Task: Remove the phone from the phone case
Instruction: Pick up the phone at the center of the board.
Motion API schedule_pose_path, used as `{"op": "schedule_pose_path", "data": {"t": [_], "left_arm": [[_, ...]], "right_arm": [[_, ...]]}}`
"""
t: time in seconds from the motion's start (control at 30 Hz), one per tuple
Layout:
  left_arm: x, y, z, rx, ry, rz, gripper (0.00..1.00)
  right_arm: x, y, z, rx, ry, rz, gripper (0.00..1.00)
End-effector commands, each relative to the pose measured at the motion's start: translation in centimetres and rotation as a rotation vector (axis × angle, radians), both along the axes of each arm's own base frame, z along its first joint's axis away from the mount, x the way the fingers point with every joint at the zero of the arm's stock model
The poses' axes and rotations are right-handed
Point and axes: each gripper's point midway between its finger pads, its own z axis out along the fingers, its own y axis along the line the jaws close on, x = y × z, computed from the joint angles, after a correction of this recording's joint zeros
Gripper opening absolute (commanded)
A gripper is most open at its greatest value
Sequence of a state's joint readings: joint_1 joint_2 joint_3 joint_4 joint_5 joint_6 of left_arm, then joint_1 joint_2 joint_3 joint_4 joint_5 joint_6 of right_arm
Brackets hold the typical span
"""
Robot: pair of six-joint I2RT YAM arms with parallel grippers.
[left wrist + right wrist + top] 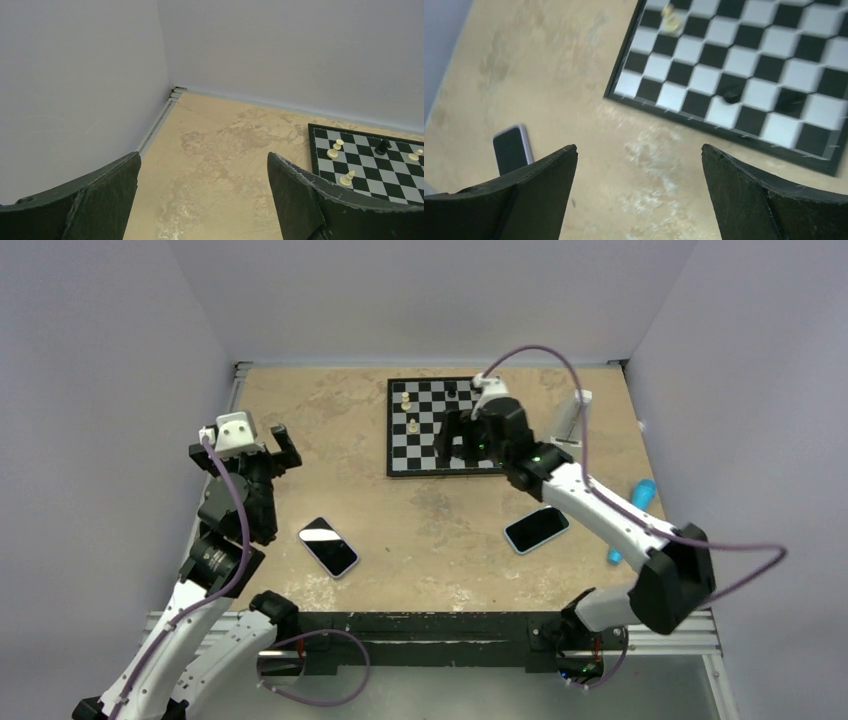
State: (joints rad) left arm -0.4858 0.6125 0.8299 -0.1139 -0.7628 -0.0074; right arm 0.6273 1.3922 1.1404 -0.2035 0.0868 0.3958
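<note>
Counted on the surface (330, 420): handsets, two — left handset (328, 546) and right handset (537, 529). Chessboard (420, 455): one. Pale chess pieces (347, 178): at least three from the left wrist view. Dark chess piece (383, 146): one confirmed. Blue object (645, 494) at right edge: apparently one, partly hidden. Exact piece total not determinable.

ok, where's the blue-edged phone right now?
Top view: the blue-edged phone lies flat right of centre, on the near side of the chessboard, with the other phone to its left.
</note>
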Motion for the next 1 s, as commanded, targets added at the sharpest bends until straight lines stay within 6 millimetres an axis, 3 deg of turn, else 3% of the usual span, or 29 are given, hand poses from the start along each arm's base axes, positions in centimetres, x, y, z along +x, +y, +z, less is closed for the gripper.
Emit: {"op": "schedule_pose_path", "data": {"t": [0.0,0.2,0.47,0.67,0.97], "left_arm": [[-0.5,1.1,1.7,-0.041,-0.027,0.061,1.00],[0.2,0.9,1.0,-0.048,0.020,0.065,1.00],[2.1,1.8,-1.6,-0.114,0.179,0.119,1.00],[2.4,3.1,-2.7,-0.142,0.233,0.190,1.00],[3.9,3.1,-4.7,-0.173,0.354,0.184,1.00]], "right_arm": [[-3.8,9.8,0.0,0.063,0.002,0.294,0.99],[-8.0,19.0,-4.2,0.016,0.058,0.443,0.99],[-11.8,25.7,-9.6,-0.070,0.061,0.494,0.99],[-13.1,28.2,-13.3,-0.167,0.054,0.485,0.99],[-13.4,28.2,-16.3,-0.297,0.018,0.452,0.99]]}}
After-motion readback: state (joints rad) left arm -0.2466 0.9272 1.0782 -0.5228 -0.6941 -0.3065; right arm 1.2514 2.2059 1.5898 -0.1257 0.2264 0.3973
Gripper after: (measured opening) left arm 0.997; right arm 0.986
